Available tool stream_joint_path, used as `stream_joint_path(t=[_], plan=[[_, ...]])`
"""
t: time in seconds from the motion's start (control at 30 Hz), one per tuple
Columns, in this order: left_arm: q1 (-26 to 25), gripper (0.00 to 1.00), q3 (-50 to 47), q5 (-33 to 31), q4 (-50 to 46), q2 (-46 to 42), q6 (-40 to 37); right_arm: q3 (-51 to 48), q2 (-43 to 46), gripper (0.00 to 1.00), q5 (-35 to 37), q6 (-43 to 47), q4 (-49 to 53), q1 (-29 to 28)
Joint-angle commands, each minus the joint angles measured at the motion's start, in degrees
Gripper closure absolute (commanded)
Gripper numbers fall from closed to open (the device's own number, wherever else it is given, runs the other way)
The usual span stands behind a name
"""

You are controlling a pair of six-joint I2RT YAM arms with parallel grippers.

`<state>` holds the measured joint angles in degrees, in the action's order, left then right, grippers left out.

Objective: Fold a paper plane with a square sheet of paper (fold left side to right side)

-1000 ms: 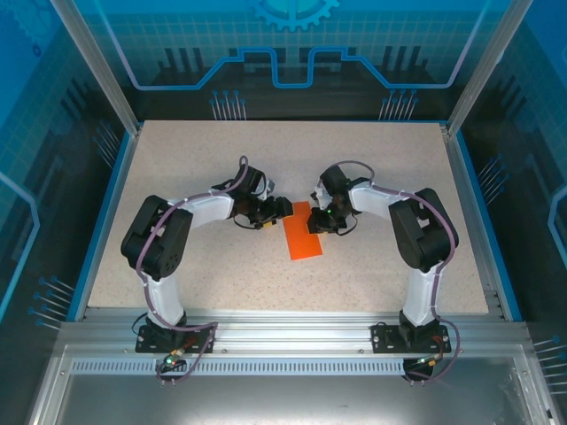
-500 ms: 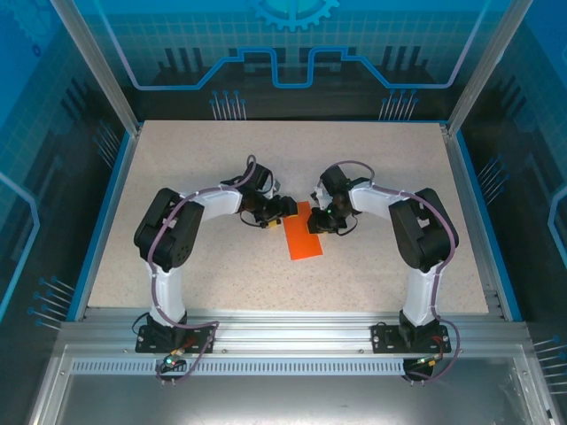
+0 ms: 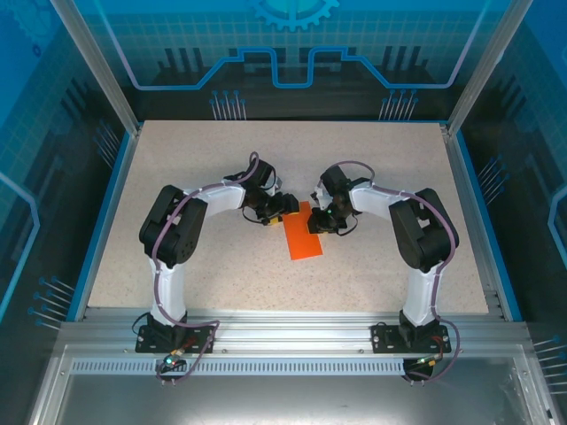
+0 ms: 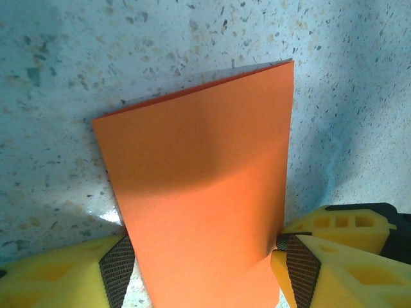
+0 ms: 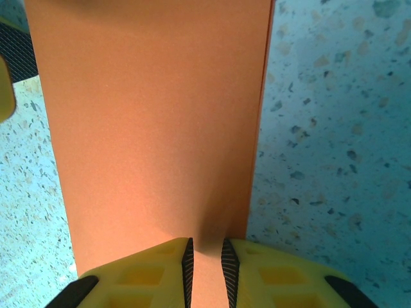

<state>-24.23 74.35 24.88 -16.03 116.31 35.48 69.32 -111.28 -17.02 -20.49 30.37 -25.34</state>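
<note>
A speckled counter (image 3: 372, 159) is spread beneath the left tool (image 3: 283, 211) and right tool (image 3: 319, 221). Blue panels (image 3: 292, 44) are seen beyond them, and an aluminium rail (image 3: 292, 341) is set on the near side.

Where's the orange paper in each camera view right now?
Top external: orange paper at table centre, between left tool and right tool.
Left wrist: paper mid-frame, between the open fingers.
Right wrist: paper left and centre, beneath right tool.
Shared landmark: speckled tabletop.
</note>
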Motion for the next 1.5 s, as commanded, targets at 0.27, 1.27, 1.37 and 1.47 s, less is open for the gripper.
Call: stream_joint_path(t=[0.27, 1.27, 1.37, 1.47], plan=[[-0.4, 0.31, 6.1, 0.9, -0.3, 4.1, -3.3, -6.5, 7.7, 0.67, -5.0, -2.4, -3.4, 3.2], [-0.7, 0.64, 8.5, 7.1, 4.6, 4.9, -8.2, -12.3, 9.6, 0.44, -18.9, -1.5, -22.3, 12.9], [-0.7, 0.64, 8.6, 7.2, 4.9, 5.0, -7.8, -9.9, 6.9, 0.44, -19.7, -2.4, -23.5, 12.8], [-0.6, 0.63, 8.4, 7.2, 5.0, 5.0, -7.5, -8.6, 4.5, 0.44, -20.1, -3.1, -24.9, 12.8]])
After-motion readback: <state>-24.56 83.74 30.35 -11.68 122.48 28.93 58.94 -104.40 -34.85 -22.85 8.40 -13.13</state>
